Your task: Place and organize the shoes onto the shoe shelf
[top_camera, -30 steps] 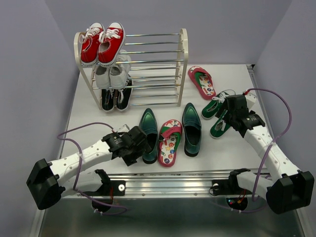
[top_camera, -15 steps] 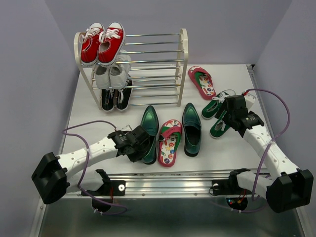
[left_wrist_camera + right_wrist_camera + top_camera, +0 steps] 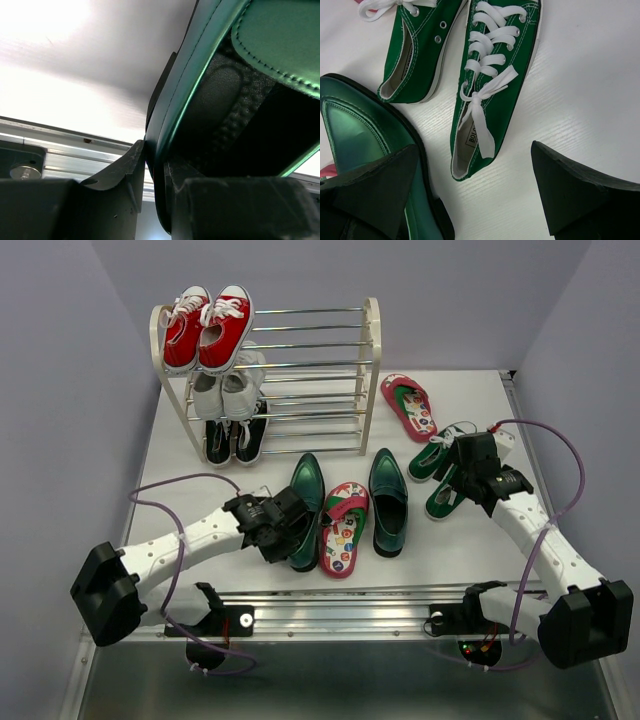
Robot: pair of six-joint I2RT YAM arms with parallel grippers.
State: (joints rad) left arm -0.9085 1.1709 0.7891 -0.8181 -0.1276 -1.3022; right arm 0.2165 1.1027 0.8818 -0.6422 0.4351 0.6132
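Here the left gripper is clamping the side rim of a green loafer near the surface's front edge. Its toe is pointing toward the shelf. The right gripper is hanging spread over the green sneakers.

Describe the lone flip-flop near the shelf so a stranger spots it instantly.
Find the white shoe shelf at the back. Right of its side frame lies a pink flip-flop with a green strap. Unlike its mate, lying between the green loafers, it lies alone.
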